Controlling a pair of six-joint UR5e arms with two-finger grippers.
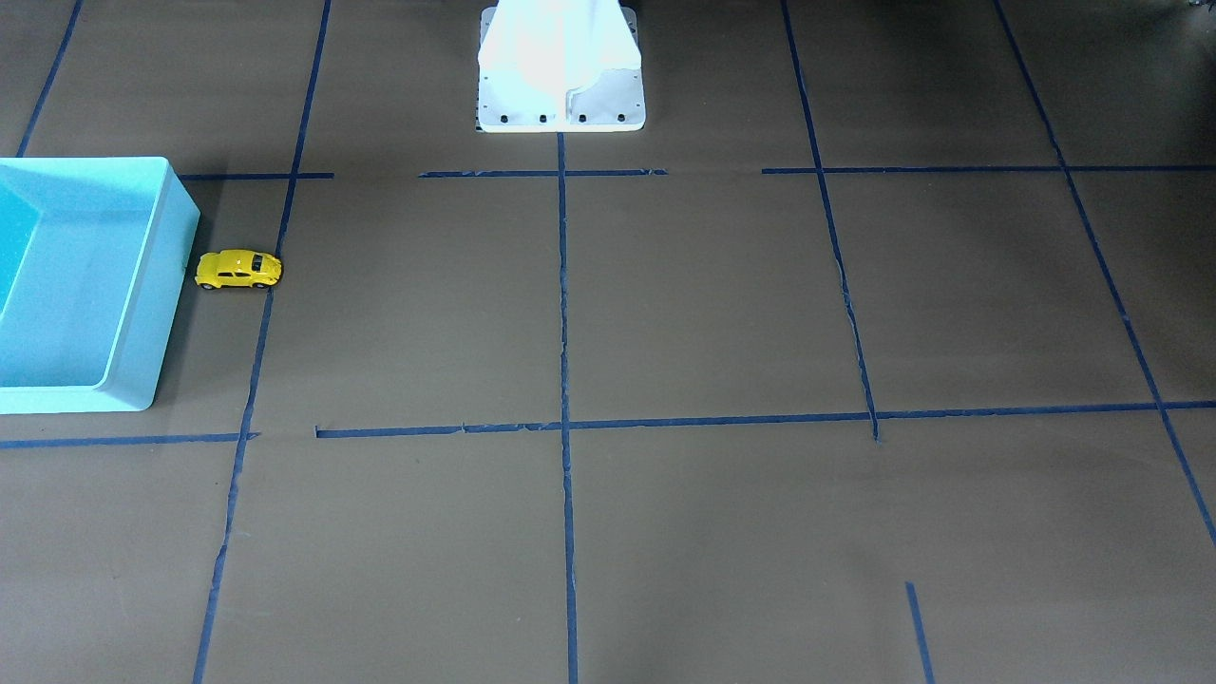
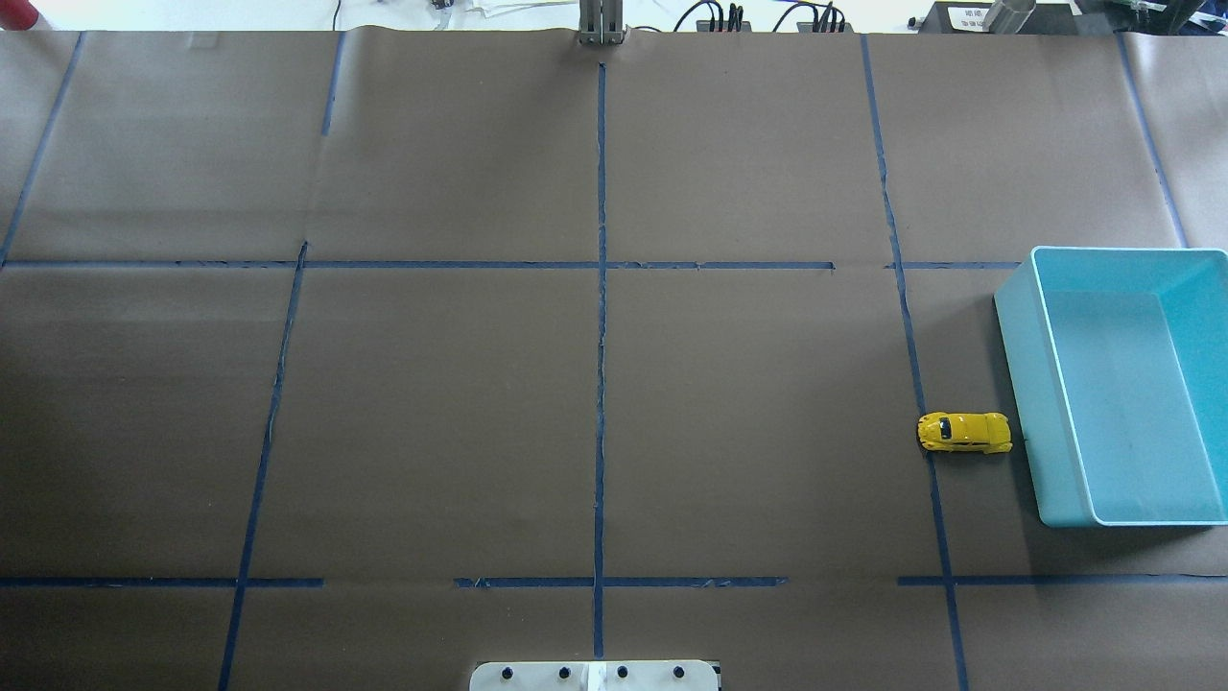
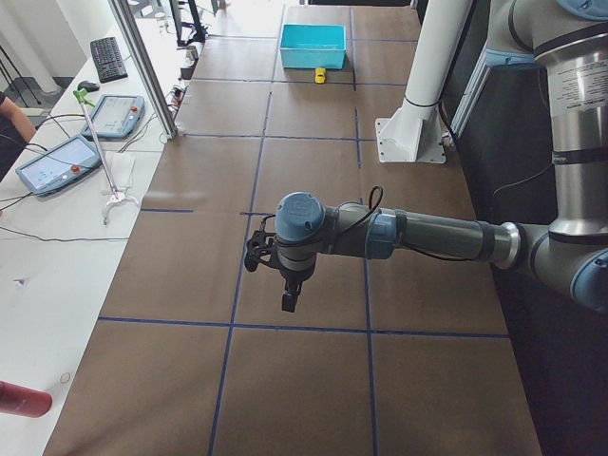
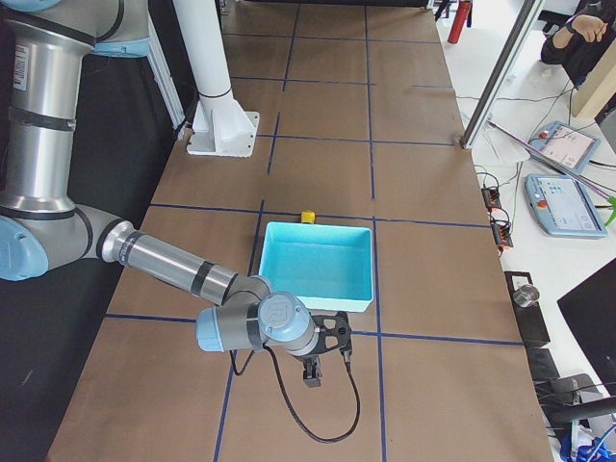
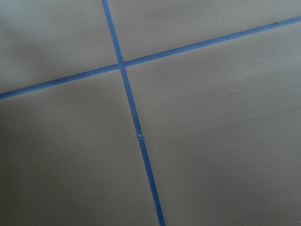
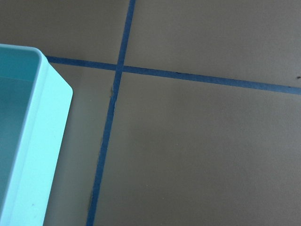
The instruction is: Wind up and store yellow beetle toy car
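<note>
The yellow beetle toy car (image 1: 238, 270) stands on its wheels on the brown table, right beside the outer wall of the turquoise bin (image 1: 157, 313). It also shows in the overhead view (image 2: 964, 433), left of the bin (image 2: 1041, 384). The bin is empty. My left gripper (image 3: 285, 290) shows only in the exterior left view, far from the car (image 3: 321, 75), and I cannot tell if it is open. My right gripper (image 4: 322, 351) shows only in the exterior right view, near the bin's corner (image 4: 318, 294), on the side away from the car (image 4: 308, 217). I cannot tell its state.
Blue tape lines grid the brown paper table. The white robot pedestal (image 1: 560, 85) stands at the table's robot side. The right wrist view shows the bin's corner (image 6: 33, 155). Tablets (image 3: 119, 114) and cables lie on the side bench.
</note>
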